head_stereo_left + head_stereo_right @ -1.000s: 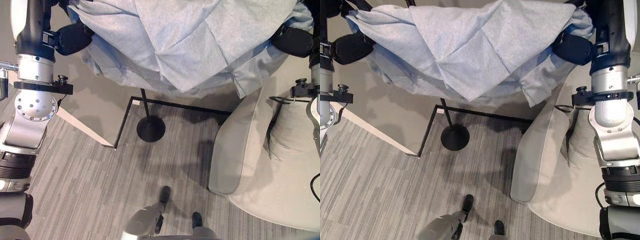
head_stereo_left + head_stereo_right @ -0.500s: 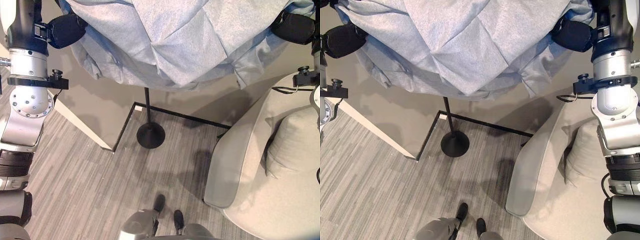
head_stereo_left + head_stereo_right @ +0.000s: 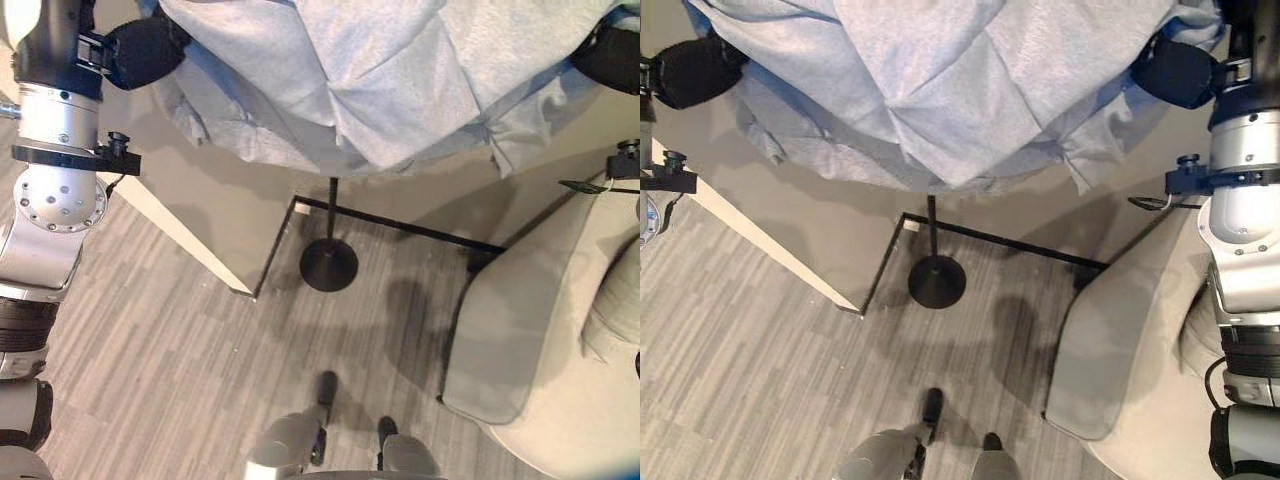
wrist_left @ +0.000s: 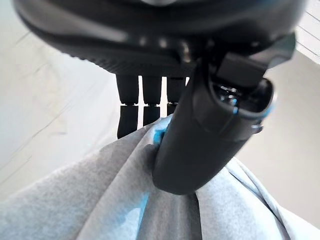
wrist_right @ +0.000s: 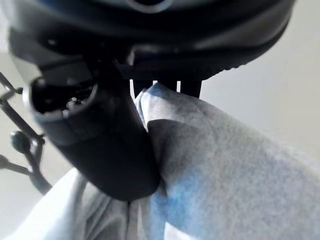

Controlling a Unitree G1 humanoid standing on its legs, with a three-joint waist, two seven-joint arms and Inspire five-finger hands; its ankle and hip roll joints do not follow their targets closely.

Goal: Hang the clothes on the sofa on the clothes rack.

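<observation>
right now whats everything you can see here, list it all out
garment: one, light grey-blue, held spread between both hands, hanging above the rack's pole
clothes rack: one, black, thin pole on a round base, below the garment
sofa: one, light grey, on the robot's right
cushion: one, light grey, on the sofa seat
floor: grey striped carpet, under everything
wall panel: beige, with a pale edge, behind the rack on the left
left hand: dark, thumb and fingers pinching the garment's left edge
right hand: dark, thumb pinching the garment's right edge
</observation>
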